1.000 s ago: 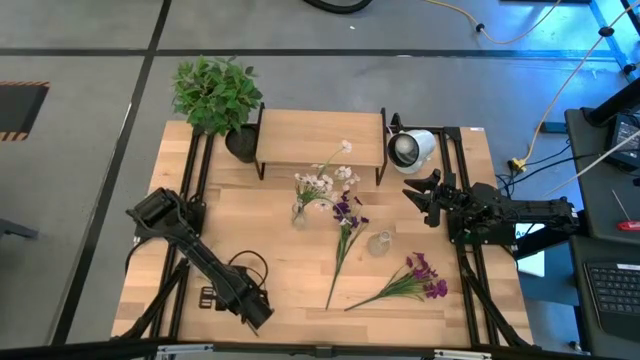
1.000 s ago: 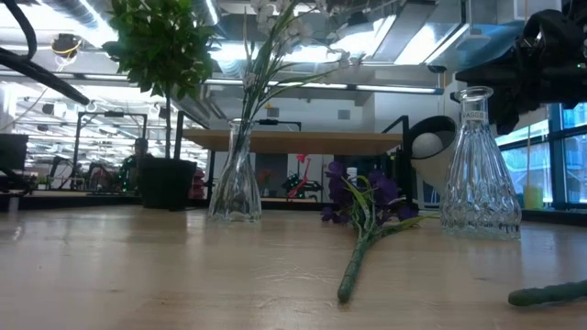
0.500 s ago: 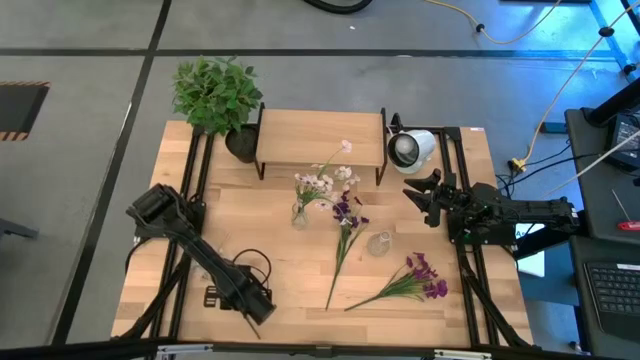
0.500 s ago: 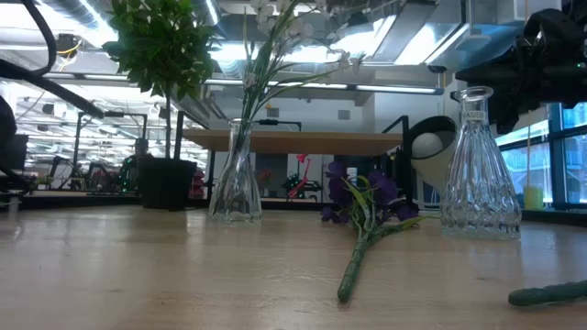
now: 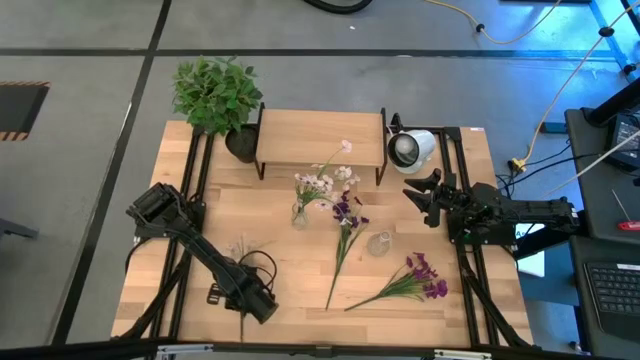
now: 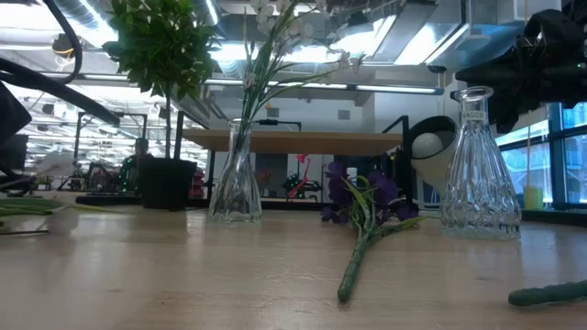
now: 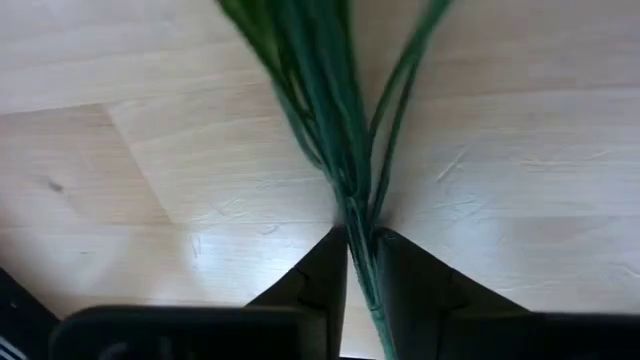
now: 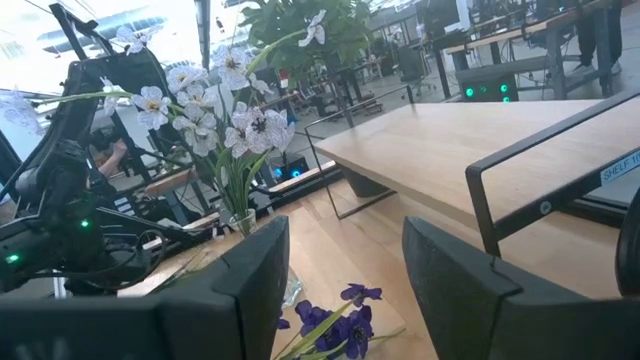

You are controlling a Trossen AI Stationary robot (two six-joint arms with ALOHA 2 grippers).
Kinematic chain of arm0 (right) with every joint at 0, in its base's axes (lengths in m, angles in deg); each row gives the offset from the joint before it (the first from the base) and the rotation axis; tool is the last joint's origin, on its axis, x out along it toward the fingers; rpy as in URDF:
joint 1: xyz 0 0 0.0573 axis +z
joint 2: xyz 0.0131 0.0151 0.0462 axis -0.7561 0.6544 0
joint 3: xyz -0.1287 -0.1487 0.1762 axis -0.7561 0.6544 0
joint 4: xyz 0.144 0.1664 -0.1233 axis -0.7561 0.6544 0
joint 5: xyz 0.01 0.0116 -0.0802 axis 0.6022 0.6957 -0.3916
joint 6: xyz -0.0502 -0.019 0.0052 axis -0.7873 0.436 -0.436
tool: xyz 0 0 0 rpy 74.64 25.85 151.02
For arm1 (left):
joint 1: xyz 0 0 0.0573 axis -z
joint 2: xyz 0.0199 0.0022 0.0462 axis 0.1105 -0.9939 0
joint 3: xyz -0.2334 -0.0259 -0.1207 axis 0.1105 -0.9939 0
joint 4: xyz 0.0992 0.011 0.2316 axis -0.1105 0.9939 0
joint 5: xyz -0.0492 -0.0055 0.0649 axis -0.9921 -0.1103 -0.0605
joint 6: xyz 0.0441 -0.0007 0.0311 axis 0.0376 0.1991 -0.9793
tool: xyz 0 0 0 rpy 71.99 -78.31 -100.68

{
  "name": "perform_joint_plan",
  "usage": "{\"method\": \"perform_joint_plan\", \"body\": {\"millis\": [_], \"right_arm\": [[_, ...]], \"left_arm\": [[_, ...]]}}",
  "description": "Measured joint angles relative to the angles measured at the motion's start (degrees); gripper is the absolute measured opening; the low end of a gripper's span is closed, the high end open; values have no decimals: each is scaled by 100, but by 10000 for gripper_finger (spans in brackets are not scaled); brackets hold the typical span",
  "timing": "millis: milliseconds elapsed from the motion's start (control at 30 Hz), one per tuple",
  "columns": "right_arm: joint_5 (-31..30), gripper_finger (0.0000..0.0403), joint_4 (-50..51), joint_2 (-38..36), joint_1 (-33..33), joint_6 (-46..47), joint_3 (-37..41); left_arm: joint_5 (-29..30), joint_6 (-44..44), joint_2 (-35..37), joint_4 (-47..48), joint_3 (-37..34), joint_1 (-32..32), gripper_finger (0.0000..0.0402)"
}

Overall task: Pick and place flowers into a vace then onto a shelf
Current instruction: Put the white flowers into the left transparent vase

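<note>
My left gripper (image 5: 246,297) is near the table's near-left corner, shut on a bunch of thin green stems (image 7: 330,110). Its pale blossoms (image 5: 240,246) point toward the far edge. The same stems (image 6: 20,207) lie low at the low view's left. A glass vase (image 5: 299,213) holds white-pink flowers (image 5: 325,181) in front of the shelf (image 5: 320,137). An empty glass vase (image 5: 380,242) stands mid-table. One purple flower (image 5: 343,230) and a purple bunch (image 5: 412,281) lie flat on the table. My right gripper (image 5: 420,196) waits open at the right side. My left gripper pinches the flower bunch between its two fingers (image 7: 318,262) where the stems gather (image 7: 357,222), coming from above and pointing down. The stems fan out past the fingertips, and a short stem end (image 7: 378,320) runs back between the fingers. The bunch lies level, low over the tabletop.
A bushy potted plant (image 5: 215,93) stands at the far-left corner beside the shelf. A white round lamp-like object (image 5: 412,148) sits right of the shelf. A black cable loop (image 5: 258,266) lies beside my left gripper. Bare tabletop (image 5: 290,270) lies between my left gripper and the loose purple flower.
My left gripper has shifted a little toward the table's right and far edges. The flower bunch it holds now shows stretched out over the table, with its blossoms toward the far edge. It showed only partly in the earlier high views and not in the low ones.
</note>
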State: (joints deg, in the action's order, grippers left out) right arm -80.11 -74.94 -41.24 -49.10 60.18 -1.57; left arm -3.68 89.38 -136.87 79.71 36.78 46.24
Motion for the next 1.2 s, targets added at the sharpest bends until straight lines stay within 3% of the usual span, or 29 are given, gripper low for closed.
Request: {"method": "perform_joint_plan", "body": {"millis": [533, 667, 1000, 1200], "right_arm": [[0, 198, 1, 0, -1, -2, 0], [0, 198, 1, 0, 1, -2, 0], [0, 198, 3, 0, 0, -1, 0], [0, 198, -28, 0, 1, 13, 0]], "left_arm": [[-27, -154, 22, 95, 15, -7, 7], [289, -183, 233, 181, -24, 27, 5], [2638, 44, 1082, 914, -50, 137, 3], [4692, -84, 1608, 1096, -46, 339, 3]]}}
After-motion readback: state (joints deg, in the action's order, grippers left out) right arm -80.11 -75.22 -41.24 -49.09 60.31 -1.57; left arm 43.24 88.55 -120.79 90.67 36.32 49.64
